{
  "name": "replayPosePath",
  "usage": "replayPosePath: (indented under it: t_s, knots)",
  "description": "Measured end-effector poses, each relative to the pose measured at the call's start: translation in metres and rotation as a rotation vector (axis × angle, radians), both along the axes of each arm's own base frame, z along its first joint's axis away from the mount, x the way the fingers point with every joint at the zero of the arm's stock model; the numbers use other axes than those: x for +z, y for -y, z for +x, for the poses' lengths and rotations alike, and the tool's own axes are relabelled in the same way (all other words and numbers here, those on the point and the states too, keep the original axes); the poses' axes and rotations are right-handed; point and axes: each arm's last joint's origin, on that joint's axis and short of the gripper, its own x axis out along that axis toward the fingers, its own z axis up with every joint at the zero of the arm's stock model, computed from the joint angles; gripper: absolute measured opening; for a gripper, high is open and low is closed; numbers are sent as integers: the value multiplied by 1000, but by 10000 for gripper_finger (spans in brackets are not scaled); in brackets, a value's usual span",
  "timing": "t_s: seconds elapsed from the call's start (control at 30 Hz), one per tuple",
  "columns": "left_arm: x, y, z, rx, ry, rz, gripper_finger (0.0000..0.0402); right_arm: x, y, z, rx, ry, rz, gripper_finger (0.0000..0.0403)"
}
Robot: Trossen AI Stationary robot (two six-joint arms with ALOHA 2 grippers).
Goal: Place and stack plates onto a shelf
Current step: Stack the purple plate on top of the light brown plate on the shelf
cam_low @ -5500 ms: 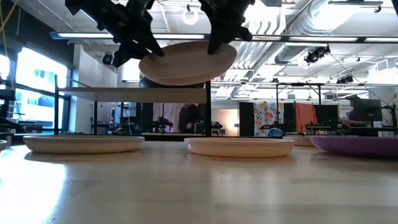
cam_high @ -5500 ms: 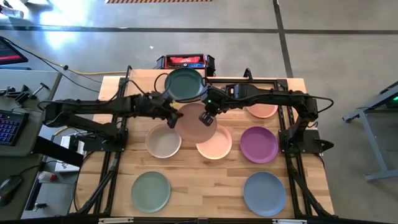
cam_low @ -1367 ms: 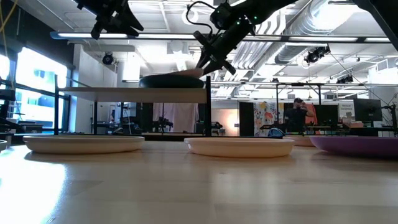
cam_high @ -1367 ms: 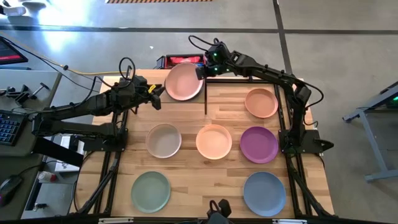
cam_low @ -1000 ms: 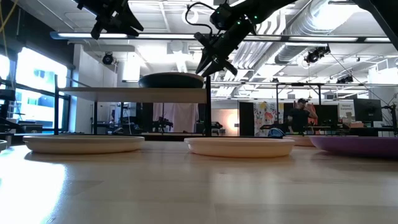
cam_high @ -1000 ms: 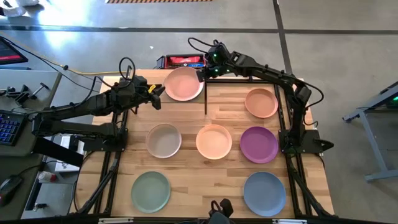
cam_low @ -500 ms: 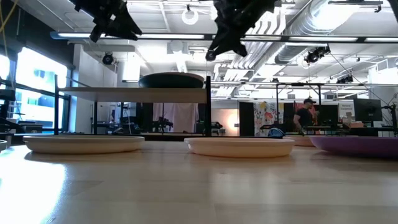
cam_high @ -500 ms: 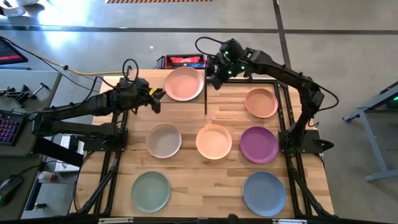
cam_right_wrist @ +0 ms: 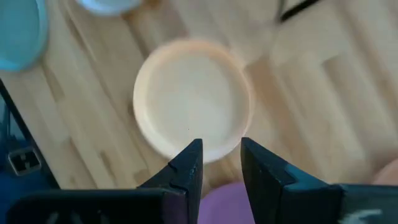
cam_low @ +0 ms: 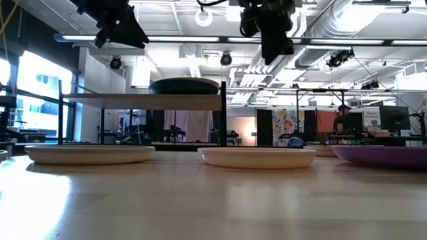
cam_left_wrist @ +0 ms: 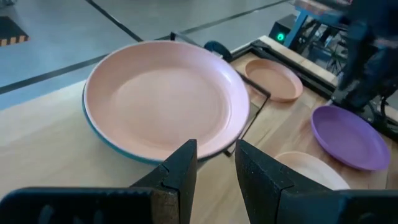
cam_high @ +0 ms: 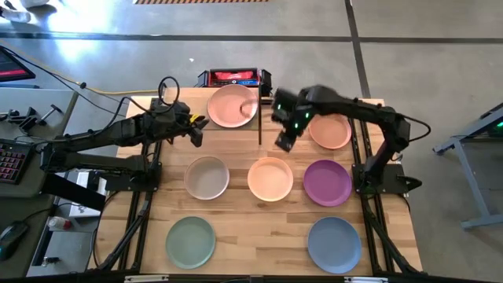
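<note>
wooden counter (cam_high: 259,220) is seen with six plates lying loose; on the shelf (cam_high: 255,126) a pink plate (cam_high: 230,105) is stacked on a teal one. the peach plate (cam_high: 270,178) lies directly below the right pincer (cam_high: 284,140), which is empty and narrowly parted. the left pincer (cam_high: 195,130), likewise empty and narrow, is held beside the shelf.

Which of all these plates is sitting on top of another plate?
The pink plate on the shelf: in the left wrist view a teal plate's rim shows beneath it. The other plates each lie alone on the table.
</note>
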Motion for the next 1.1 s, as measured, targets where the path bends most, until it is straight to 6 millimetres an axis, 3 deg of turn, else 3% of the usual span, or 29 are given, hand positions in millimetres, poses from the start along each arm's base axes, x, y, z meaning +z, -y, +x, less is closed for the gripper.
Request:
replayPosePath:
  t_s: [0.3, 0.6, 1.1]
  knots:
    - [-3, 1, -1, -37, -26, -27, 97, -60, -61, 0, -30, -222, 66, 90]
    - [-3, 2, -1, -39, -27, -28, 97, -108, -106, -13, -154, -376, 82, 90]
    - [-7, 2, -3, -39, -74, -42, 97, -135, -138, -31, -269, -440, -85, 90]
